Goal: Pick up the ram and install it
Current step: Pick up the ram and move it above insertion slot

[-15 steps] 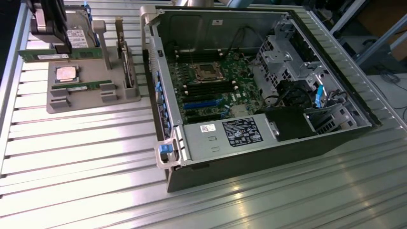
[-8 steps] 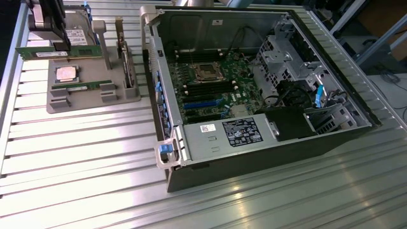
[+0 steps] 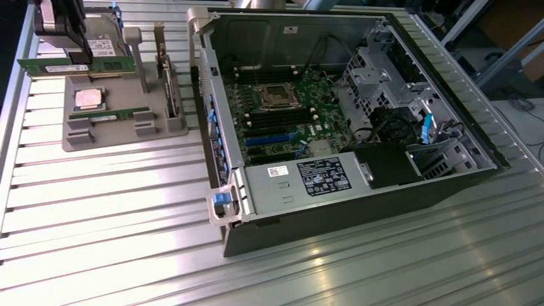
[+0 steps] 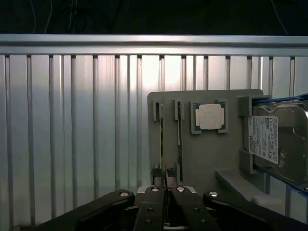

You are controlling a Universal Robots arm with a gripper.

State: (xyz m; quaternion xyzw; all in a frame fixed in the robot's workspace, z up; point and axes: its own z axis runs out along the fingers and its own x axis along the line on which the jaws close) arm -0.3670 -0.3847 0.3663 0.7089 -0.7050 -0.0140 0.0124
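My gripper [image 3: 75, 58] is at the exterior view's upper left, shut on the ram [image 3: 76, 65]. The ram is a long thin green stick with a white sticker, held level just above the grey parts holder [image 3: 127, 131]. In the wrist view my gripper [image 4: 165, 182] is closed on the ram [image 4: 162, 144], which shows edge-on as a thin line running away from the fingers. A second green stick [image 3: 106, 116] lies in the holder's slot [image 4: 179, 144]. The open computer case [image 3: 229, 210] lies to the exterior view's right, with the motherboard [image 3: 289, 127] and its dark memory slots [image 3: 272, 118] exposed.
The holder also carries a square silver processor [image 3: 89, 99] [image 4: 210, 117], a hard drive [image 3: 106, 44] [image 4: 276, 142] and an upright expansion card [image 3: 170, 83]. In the case, the power supply [image 3: 297, 182] sits by the near wall and drive cages [image 3: 383, 70] stand at the far side. Ribbed aluminium table [image 3: 111, 210] lies all around.
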